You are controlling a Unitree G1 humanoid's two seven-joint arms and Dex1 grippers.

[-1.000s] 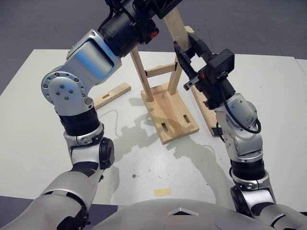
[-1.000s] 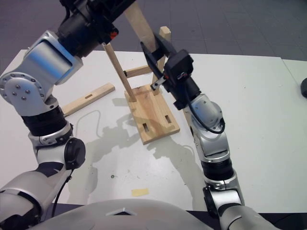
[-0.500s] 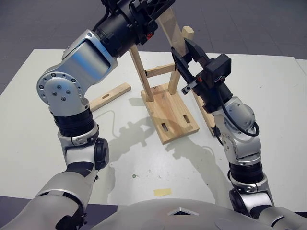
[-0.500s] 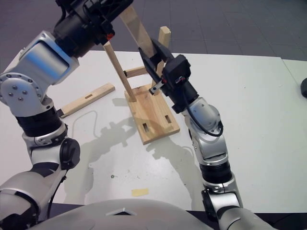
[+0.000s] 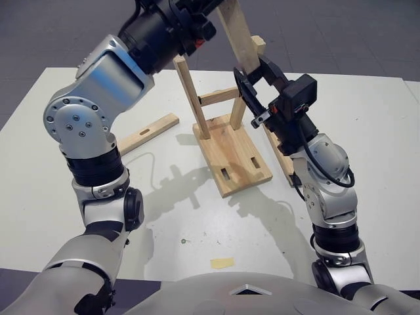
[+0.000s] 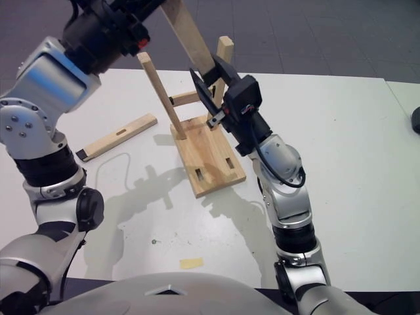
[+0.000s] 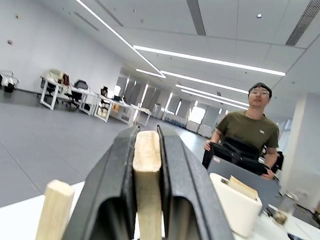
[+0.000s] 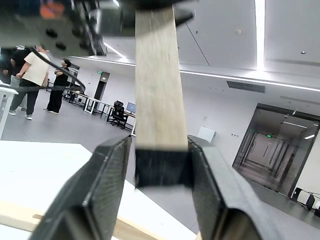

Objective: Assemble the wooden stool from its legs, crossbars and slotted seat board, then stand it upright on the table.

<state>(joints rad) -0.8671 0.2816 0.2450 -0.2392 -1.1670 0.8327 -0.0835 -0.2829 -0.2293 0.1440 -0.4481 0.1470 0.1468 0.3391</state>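
The left gripper (image 7: 147, 131) is clamped on the upper end of a raised wooden leg (image 5: 236, 29). The right gripper (image 5: 252, 67) grips the same leg lower down, its fingers (image 8: 107, 170) closed against both sides. Just below the right gripper the seat board (image 5: 241, 163) lies flat on the table (image 5: 367, 131). Two standing legs (image 5: 191, 98) are set in it, joined by a crossbar (image 5: 220, 97).

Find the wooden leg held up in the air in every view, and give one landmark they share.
Left eye view: raised leg slants from the top edge, centre, into the right hand.
Right eye view: raised leg at the top, left of centre.
Left wrist view: raised leg clamped in the left hand.
Right wrist view: raised leg mid-picture.
Shared landmark: the white table.
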